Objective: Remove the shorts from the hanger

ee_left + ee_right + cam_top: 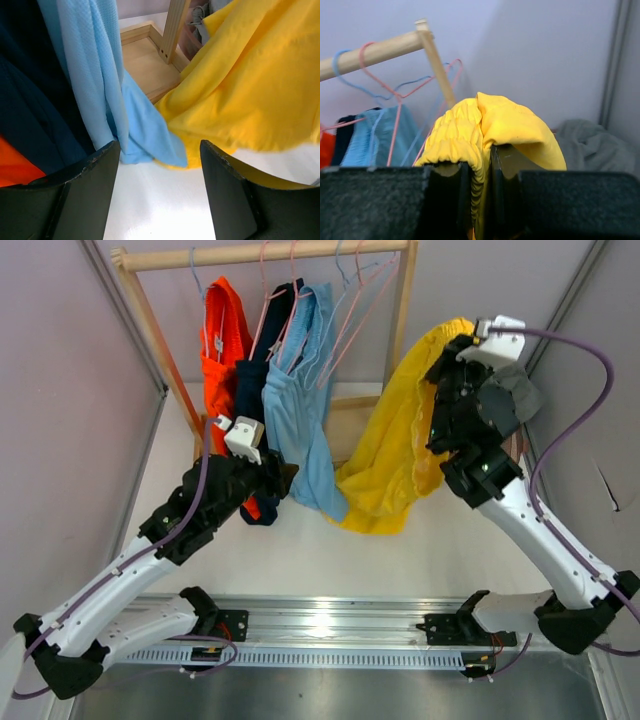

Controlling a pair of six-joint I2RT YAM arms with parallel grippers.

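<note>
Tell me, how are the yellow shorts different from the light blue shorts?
The yellow shorts are pinched in the right gripper, away from the wooden rail; the light blue shorts hang from that rail, with no gripper holding them. The yellow shorts are bunched at the top; the light blue shorts hang long and straight. Both are soft cloth, lower ends side by side.

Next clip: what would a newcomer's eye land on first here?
The bright yellow shorts stand out first. They drape on the right, their gathered waistband pinched in the right hand, just right of the wooden rack. Next come the orange garment, navy garment and light blue garment hanging from the rack's rail at upper left, with the open left hand near their lower ends.
</note>
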